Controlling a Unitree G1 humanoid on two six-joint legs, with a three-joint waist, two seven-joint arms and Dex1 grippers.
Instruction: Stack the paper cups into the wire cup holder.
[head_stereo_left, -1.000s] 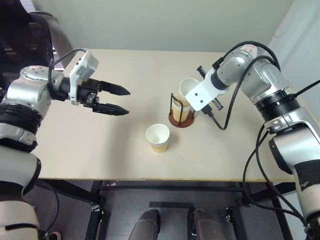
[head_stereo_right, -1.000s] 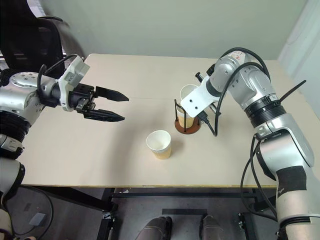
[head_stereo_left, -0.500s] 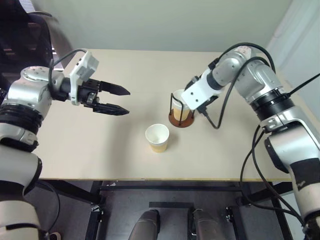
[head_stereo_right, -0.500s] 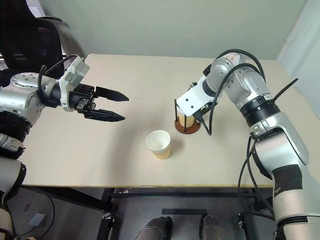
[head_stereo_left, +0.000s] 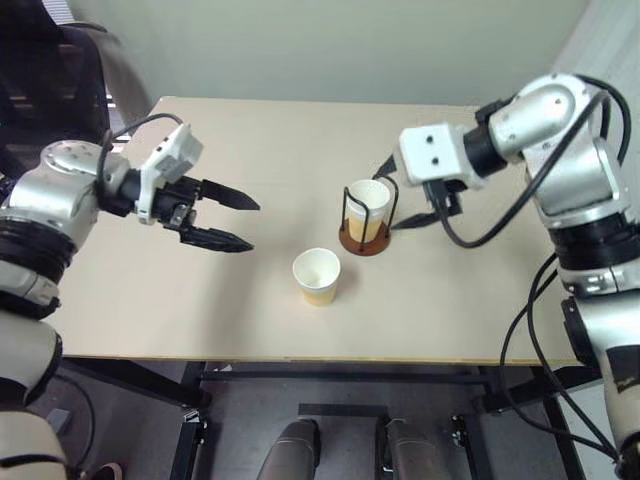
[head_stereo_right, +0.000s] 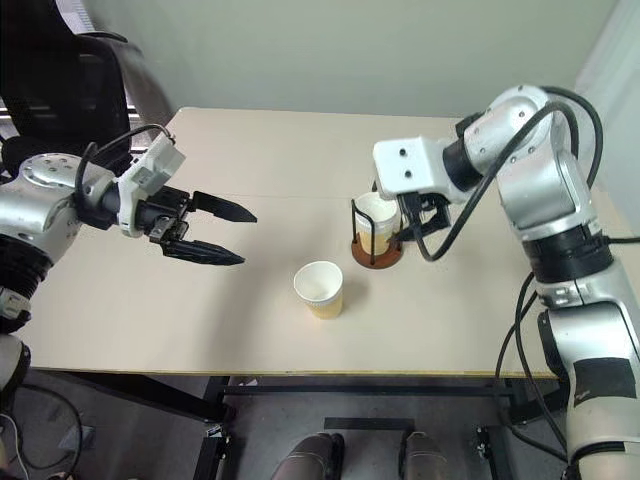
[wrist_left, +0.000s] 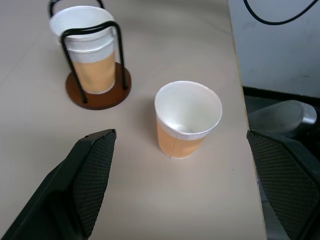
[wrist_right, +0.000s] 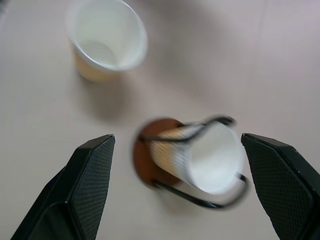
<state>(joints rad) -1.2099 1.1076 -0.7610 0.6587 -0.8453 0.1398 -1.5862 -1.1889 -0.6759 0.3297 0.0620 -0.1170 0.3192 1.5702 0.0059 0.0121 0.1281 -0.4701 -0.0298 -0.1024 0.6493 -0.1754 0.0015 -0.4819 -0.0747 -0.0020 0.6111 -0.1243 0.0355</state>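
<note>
Left wrist view: tan-walled cup (wrist_left: 186, 119) upright; both end effectors spread wide, empty.

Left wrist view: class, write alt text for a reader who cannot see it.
A white-rimmed, tan-walled paper cup stands upright and empty on a beige table, between two open black gripper fingers. Beyond it, another such cup sits inside a black wire cup holder with a round reddish-brown base.

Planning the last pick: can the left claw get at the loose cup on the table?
Probably yes: the left claw is open, and only bare table lies between it and the loose cup, upright.
</note>
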